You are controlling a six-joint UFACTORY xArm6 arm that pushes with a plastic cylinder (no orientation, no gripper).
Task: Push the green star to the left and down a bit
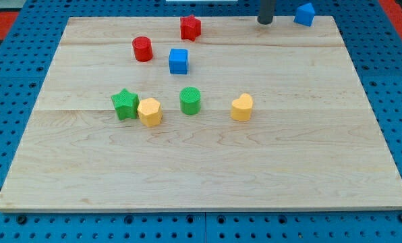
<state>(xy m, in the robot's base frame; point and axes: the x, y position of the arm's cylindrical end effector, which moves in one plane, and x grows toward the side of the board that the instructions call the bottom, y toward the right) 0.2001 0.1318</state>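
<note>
The green star [125, 104] sits on the view's left half of the wooden board [201, 182], far from my tip [265, 22], down and well to the view's left of it. I have no claw on this arm, only a rod, so nothing here spreads or pinches; my tip rests at the board's top edge, touching no block.

Pressed against the star's right side, or just beside it, is the yellow hexagon-like block [149, 111], a little lower in the view. Further toward my tip along that same row stands the green cylinder [190, 100], apart from the yellow block, and then the yellow heart [241, 107], which lies almost straight below my tip, well down the board.

Between that row and my tip come three more blocks. The blue cube [179, 61] is down and to the left of my tip. The red cylinder [142, 49] is further left still, near the cube but not touching it. The red star [190, 28] sits close to the top edge, nearly level with my tip and to its left. The nearest block to my tip is the blue triangular block [305, 14], just to its right at the board's top corner, with a gap between them.

My count: eight blocks in all, two green, two yellow, two red, two blue. Two of them are stars, two are cylinders. The board lies on a blue perforated base [12, 61].
</note>
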